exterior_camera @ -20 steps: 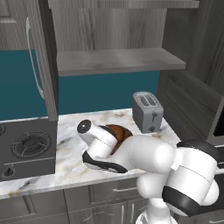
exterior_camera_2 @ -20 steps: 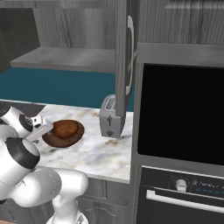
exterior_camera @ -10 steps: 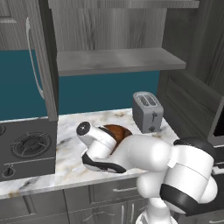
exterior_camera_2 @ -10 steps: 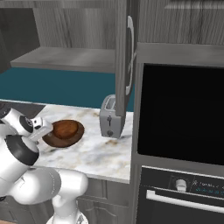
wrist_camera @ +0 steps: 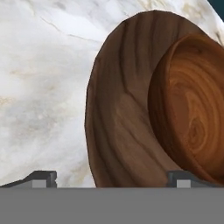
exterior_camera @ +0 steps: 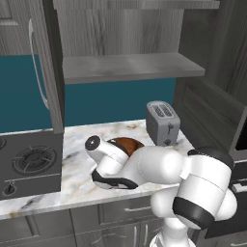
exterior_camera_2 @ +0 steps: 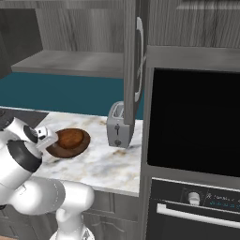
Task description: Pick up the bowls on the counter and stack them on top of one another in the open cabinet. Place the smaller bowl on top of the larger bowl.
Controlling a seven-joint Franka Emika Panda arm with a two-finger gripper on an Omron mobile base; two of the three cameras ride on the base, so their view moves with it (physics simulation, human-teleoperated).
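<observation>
— Where are the bowls?

— Both sit on the marble surface (exterior_camera_2: pixel 101 161), left of the toaster (exterior_camera_2: pixel 117 125). The smaller bowl (wrist_camera: pixel 192 109) rests inside the larger bowl (wrist_camera: pixel 118 118), toward one side of it rather than centred. From the right base view the small reddish one (exterior_camera_2: pixel 71 138) shows as a rounded mound within the wider dark one (exterior_camera_2: pixel 60 151).

— And the pincer?

— The pincer (wrist_camera: pixel 111 177) hangs low over the near rim of the larger bowl. Its two tips stand wide apart, one over bare marble, the other over the wood, so the rim lies between them. It is spread and holds nothing.

— The cabinet?

— The open cabinet (exterior_camera: pixel 130 67) is above the surface, its grey shelf bare, its door (exterior_camera: pixel 46 72) swung out with the curved handle showing. A stovetop (exterior_camera: pixel 29 161) adjoins the surface on the left.
</observation>
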